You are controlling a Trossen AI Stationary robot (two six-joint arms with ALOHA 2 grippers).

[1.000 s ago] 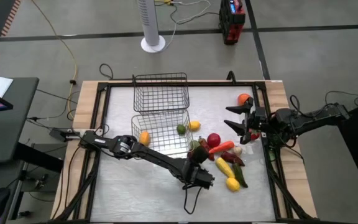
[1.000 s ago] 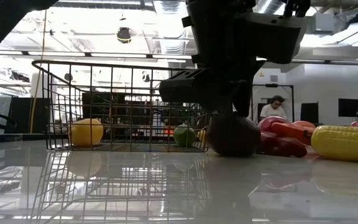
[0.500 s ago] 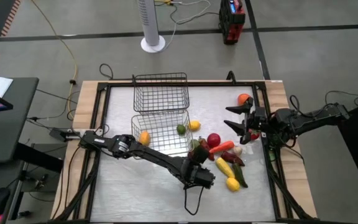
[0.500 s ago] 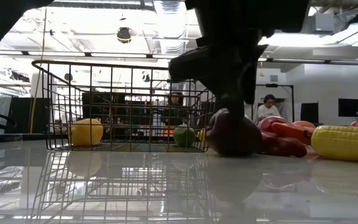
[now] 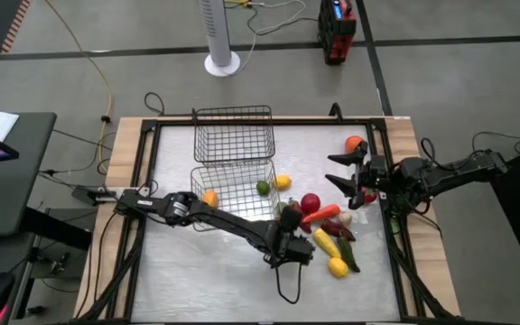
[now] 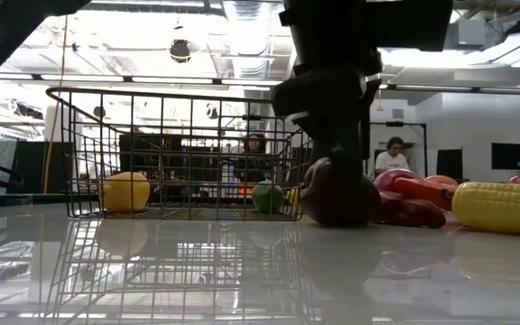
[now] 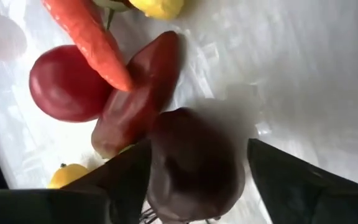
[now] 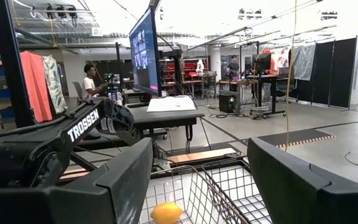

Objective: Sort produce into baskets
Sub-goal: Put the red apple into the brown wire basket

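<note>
Left end effector [image 7: 194, 168], centre-right of the high view, straddles a dark maroon fruit [image 7: 194, 165] on the bench [image 5: 197, 271]; contact unclear. It touches a red chili [image 7: 135, 99], which closing may nudge. Right end effector [image 5: 346, 171] spread, idle.

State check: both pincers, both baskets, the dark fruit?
Left pincer: down over the dark fruit, grip unclear.
Dark fruit: resting on the table, not lifted.
Right pincer: open, empty, at the table's right edge.
Near basket: upright, holds yellow fruit and lime.
Far basket: upright, empty.
</note>
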